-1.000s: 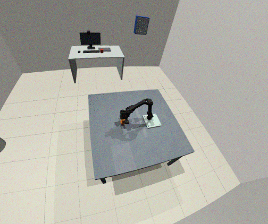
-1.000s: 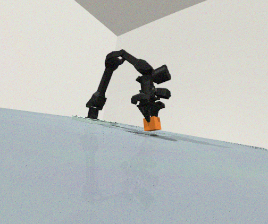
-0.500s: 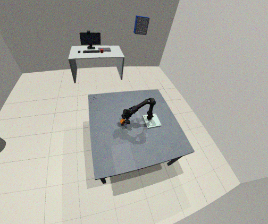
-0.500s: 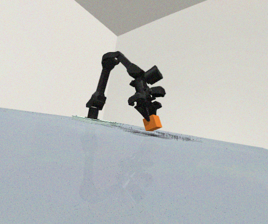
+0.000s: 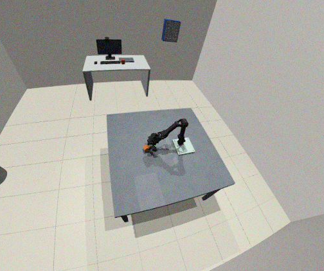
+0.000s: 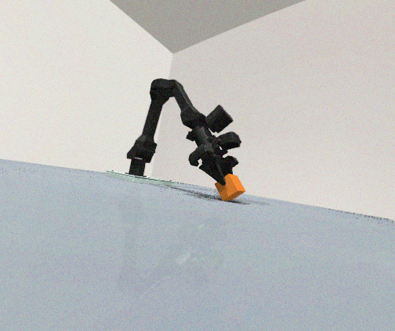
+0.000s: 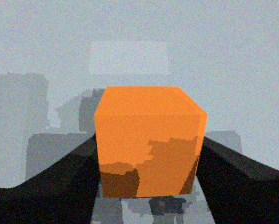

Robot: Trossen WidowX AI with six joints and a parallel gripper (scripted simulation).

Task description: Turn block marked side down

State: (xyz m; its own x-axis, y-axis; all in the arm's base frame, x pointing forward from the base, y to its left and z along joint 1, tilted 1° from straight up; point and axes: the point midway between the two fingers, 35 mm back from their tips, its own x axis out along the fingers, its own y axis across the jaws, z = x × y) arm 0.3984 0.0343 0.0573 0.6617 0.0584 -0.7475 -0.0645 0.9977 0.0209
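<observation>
Claw (image 6: 223, 181) clenched on the orange block (image 6: 230, 187) — block tilted, one lower corner at the table (image 6: 95, 243). Block lies near the base plate (image 5: 188, 150) — not touching it.

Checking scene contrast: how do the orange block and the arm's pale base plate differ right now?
The small orange cube-shaped block is tilted, one edge low at the table, clamped in the black gripper; the pale flat square base plate lies flat, bearing the arm's foot. Block is chunky and vivid; plate thin and washed-out. Both are on the blue-grey table.
</observation>
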